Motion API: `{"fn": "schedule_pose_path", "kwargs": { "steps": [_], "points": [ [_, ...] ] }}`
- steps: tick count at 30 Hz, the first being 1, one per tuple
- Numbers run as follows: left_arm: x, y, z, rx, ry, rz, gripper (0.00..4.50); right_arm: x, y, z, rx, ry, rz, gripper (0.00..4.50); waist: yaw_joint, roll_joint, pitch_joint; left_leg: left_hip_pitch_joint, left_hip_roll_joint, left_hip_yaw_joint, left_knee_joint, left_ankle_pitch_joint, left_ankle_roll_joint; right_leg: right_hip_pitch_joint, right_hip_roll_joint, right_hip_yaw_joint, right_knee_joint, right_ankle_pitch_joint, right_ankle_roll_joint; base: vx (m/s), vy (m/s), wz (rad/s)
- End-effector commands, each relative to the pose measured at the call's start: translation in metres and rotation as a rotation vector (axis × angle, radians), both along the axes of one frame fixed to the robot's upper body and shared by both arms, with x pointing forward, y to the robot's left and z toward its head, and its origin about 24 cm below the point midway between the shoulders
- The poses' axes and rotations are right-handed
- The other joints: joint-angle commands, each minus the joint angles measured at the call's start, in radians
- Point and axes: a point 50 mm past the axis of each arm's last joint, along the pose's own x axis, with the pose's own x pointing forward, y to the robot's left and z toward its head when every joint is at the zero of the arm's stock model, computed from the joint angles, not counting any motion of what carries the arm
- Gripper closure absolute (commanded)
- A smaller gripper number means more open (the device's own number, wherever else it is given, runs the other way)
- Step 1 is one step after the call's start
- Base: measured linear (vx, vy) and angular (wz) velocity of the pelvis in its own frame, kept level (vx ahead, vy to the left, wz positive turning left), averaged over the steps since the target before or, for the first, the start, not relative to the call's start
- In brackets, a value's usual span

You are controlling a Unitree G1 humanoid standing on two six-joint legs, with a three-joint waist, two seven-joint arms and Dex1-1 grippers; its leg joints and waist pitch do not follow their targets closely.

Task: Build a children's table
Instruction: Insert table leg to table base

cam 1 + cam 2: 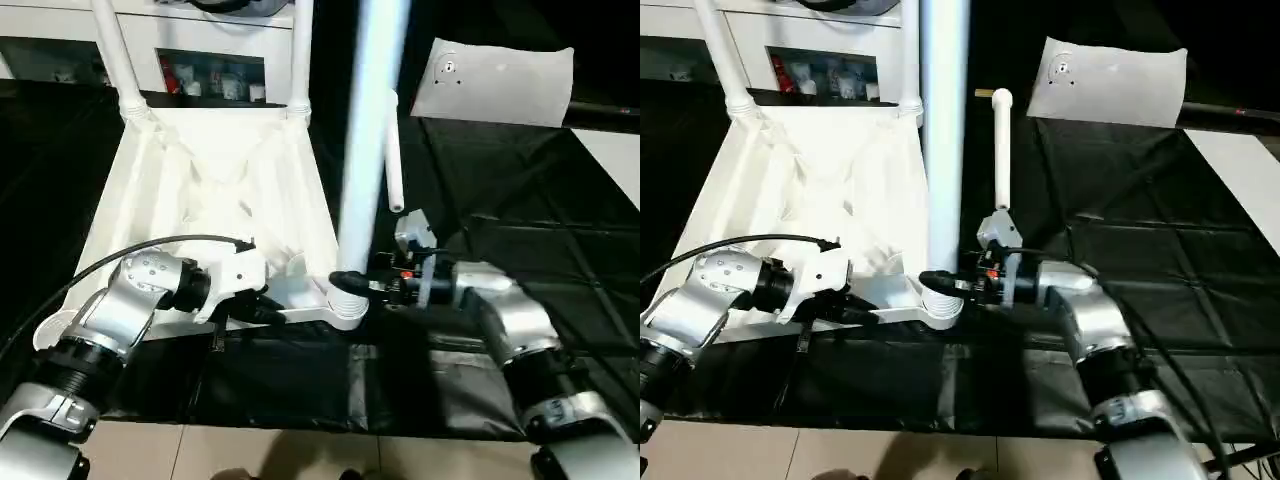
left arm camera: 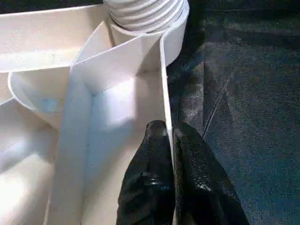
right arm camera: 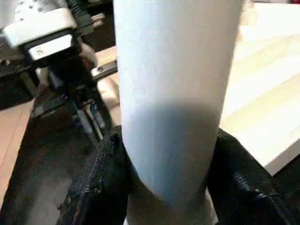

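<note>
The white tabletop [image 1: 215, 190] lies upside down on the black mat, ribbed underside up. Two white legs [image 1: 115, 50] [image 1: 300, 55] stand in its far corner sockets. A third leg [image 1: 372, 130] stands upright in the near right corner socket [image 1: 345, 312], and my right gripper [image 1: 348, 283] is shut around its base, one black finger [image 3: 101, 178] on each side. My left gripper [image 2: 171, 140] is shut on the thin near rim wall of the tabletop, just left of that socket. A fourth leg [image 1: 1000, 150] lies loose on the mat to the right of the tabletop.
A white cabinet [image 1: 200, 40] with dark compartments stands behind the tabletop. A white pillow-like slab [image 1: 495, 80] lies at the back right. The black mat [image 1: 520, 220] stretches to the right; pale floor tiles [image 1: 250, 450] show at the near edge.
</note>
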Motion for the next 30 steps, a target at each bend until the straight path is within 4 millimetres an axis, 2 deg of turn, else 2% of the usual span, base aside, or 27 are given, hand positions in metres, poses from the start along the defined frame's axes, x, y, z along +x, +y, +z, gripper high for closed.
{"fn": "schedule_pose_path", "kwargs": {
  "steps": [1,7,12,18,22,23,25,27,28,29,30],
  "points": [
    [-0.005,-0.011,-0.002,0.003,-0.003,-0.050,4.50,-0.005,-0.006,-0.021,-0.057,0.095,-0.066,2.59,0.000,0.018,-0.045,0.002,0.116,-0.043,-0.090,-0.261,0.009,0.026,-0.127,0.080,-0.077,-0.414,-0.215,0.000,0.000,0.00],
    [-0.006,-0.010,-0.004,-0.036,-0.013,0.008,4.50,-0.009,-0.022,-0.031,0.014,0.140,-0.211,2.59,0.007,0.025,-0.055,0.001,0.114,-0.036,-0.086,-0.197,0.013,0.034,-0.121,0.077,-0.062,-0.245,-0.251,0.000,0.000,0.00],
    [-0.007,-0.011,-0.005,-0.053,-0.036,0.045,4.50,-0.023,-0.033,-0.040,0.046,0.150,-0.282,2.59,0.014,0.025,-0.059,0.001,0.113,-0.035,-0.083,-0.181,0.020,0.039,-0.120,0.076,-0.061,-0.240,-0.248,0.000,0.000,0.00],
    [-0.003,-0.010,-0.005,-0.047,-0.072,0.086,4.50,-0.028,-0.041,-0.038,0.096,0.134,-0.332,2.59,0.025,0.026,-0.062,0.003,0.112,-0.033,-0.080,-0.167,0.028,0.040,-0.120,0.075,-0.059,-0.210,-0.252,0.000,0.000,0.00],
    [-0.001,-0.011,-0.005,-0.058,-0.098,0.112,4.50,-0.031,-0.043,-0.036,0.094,0.108,-0.341,2.59,0.030,0.020,-0.067,0.003,0.110,-0.031,-0.076,-0.127,0.036,0.043,-0.118,0.073,-0.052,-0.163,-0.255,0.000,0.000,0.00],
    [0.000,-0.011,-0.005,-0.064,-0.108,0.122,4.50,-0.031,-0.043,-0.034,0.096,0.099,-0.345,2.59,0.031,0.021,-0.067,0.003,0.110,-0.031,-0.075,-0.121,0.037,0.043,-0.119,0.072,-0.050,-0.156,-0.255,0.000,0.000,0.00],
    [0.003,-0.014,0.001,-0.123,-0.148,0.128,4.50,-0.026,-0.038,-0.023,0.139,0.072,-0.346,2.59,0.030,0.012,-0.068,0.001,0.108,-0.029,-0.072,-0.108,0.047,0.045,-0.119,0.072,-0.050,-0.153,-0.257,0.000,0.000,0.00],
    [0.002,-0.013,0.004,-0.147,-0.150,0.111,3.94,-0.024,-0.033,-0.014,0.161,0.051,-0.327,2.59,0.030,0.012,-0.067,-0.002,0.108,-0.031,-0.072,-0.103,0.051,0.046,-0.120,0.072,-0.050,-0.173,-0.249,0.000,0.000,0.00],
    [0.002,-0.013,0.005,-0.156,-0.152,0.108,3.94,-0.023,-0.031,-0.011,0.165,0.043,-0.319,2.59,0.029,0.009,-0.068,-0.002,0.107,-0.031,-0.072,-0.102,0.053,0.047,-0.120,0.072,-0.051,-0.179,-0.245,0.000,0.000,0.00],
    [0.001,-0.012,0.007,-0.174,-0.147,0.107,3.91,-0.022,-0.029,-0.008,0.168,0.032,-0.310,2.59,0.030,0.013,-0.068,-0.002,0.106,-0.030,-0.070,-0.100,0.054,0.046,-0.121,0.072,-0.051,-0.188,-0.243,0.000,0.000,0.00],
    [0.001,-0.012,0.007,-0.174,-0.147,0.107,3.79,-0.022,-0.029,-0.008,0.168,0.032,-0.310,2.59,0.031,0.011,-0.068,-0.002,0.106,-0.030,-0.069,-0.096,0.054,0.045,-0.121,0.072,-0.050,-0.190,-0.243,0.000,0.000,0.00]
  ]
}}
